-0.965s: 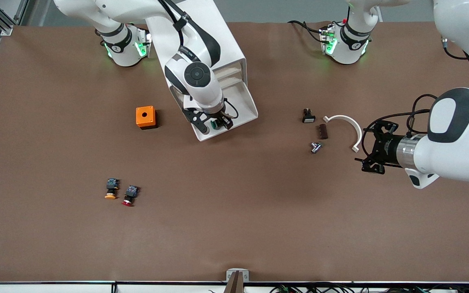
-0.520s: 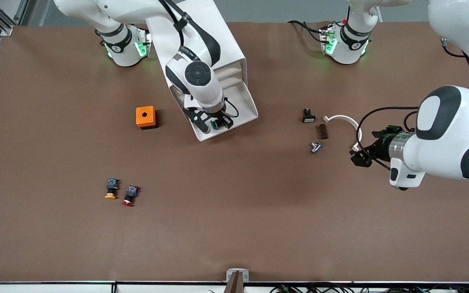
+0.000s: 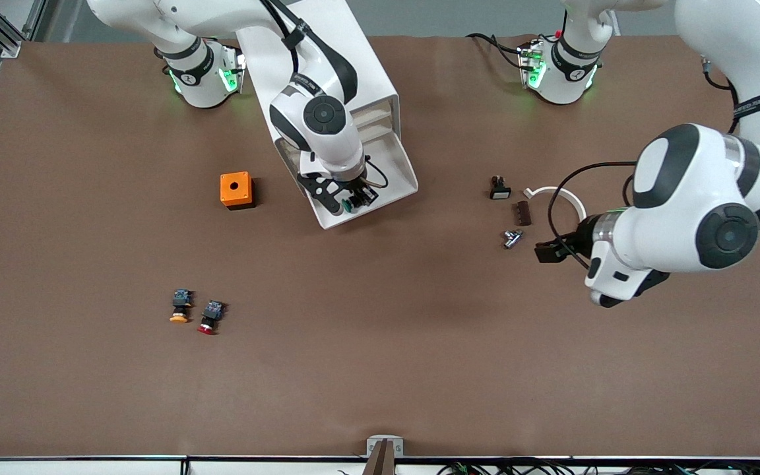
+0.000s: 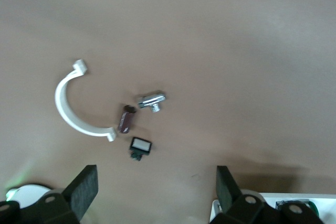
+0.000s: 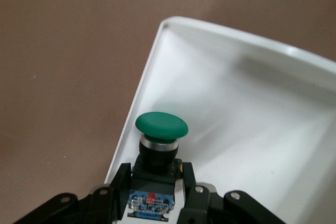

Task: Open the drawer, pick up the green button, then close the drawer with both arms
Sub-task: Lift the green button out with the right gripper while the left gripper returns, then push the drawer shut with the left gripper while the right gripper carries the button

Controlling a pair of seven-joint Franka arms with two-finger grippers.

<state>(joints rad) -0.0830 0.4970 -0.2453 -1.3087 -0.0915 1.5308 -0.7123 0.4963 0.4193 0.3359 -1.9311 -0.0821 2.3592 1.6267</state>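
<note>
Green-capped button (image 5: 160, 139), black-bodied, blue-backed, sits between closing right gripper (image 5: 155, 182) fingers.

Right gripper (image 3: 348, 200) in open drawer (image 3: 390, 173), closing on green button (image 3: 348, 206).

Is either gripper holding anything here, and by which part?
Not yet: the right gripper is closing on the green button's black body, inside the drawer. The left gripper is open, holding nothing.
</note>
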